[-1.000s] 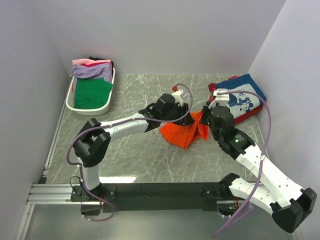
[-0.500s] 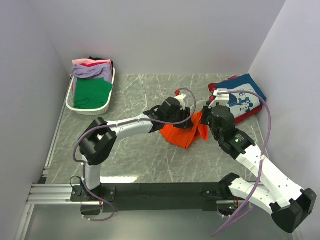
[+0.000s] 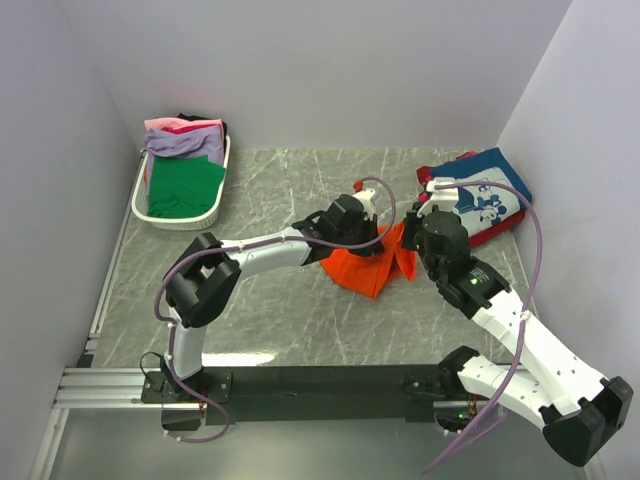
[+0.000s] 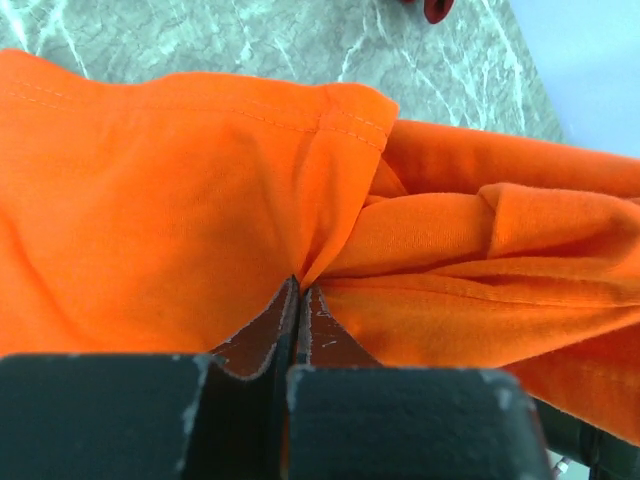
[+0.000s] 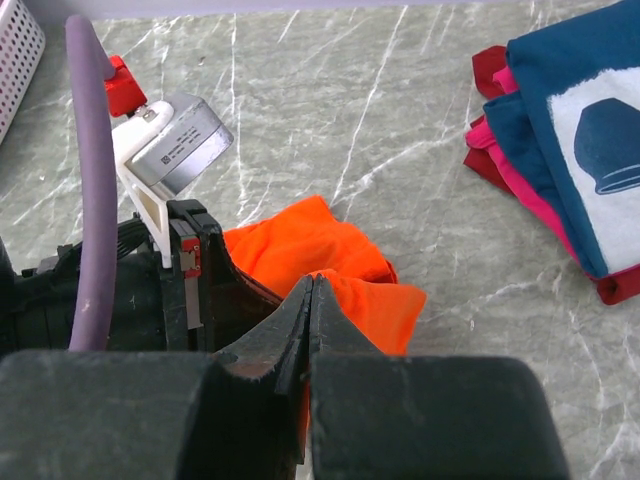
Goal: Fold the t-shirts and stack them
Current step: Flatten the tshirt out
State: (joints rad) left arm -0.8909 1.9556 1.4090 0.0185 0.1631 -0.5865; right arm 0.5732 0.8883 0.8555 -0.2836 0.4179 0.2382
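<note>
**Between the two claws: the orange tee, pinched from both sides**

Between my claws the orange t-shirt [image 3: 362, 270] sits bunched on the marble tabletop [image 3: 270, 310]. The left claw [image 4: 298, 290] has its fingers pressed together on a fold of the shirt, and the cloth fans out to either side of the tips. The right claw [image 5: 312, 285] is also closed tight, with the orange cloth gathered at its tips. From above, the left claw [image 3: 372, 242] and right claw [image 3: 413, 240] stand close together, and the shirt spreads out below them towards the arm bases.

Just beyond the right claw, towards the far right corner, I see the navy t-shirt [image 3: 488, 200] with its white print. It lies flat on top of a red t-shirt [image 5: 487, 70] and a pink t-shirt [image 5: 500, 130]. Well off past the left claw, in the far left corner, the white basket [image 3: 140, 195] holds a green t-shirt [image 3: 185, 185] on top of a lavender t-shirt [image 3: 180, 143].
</note>
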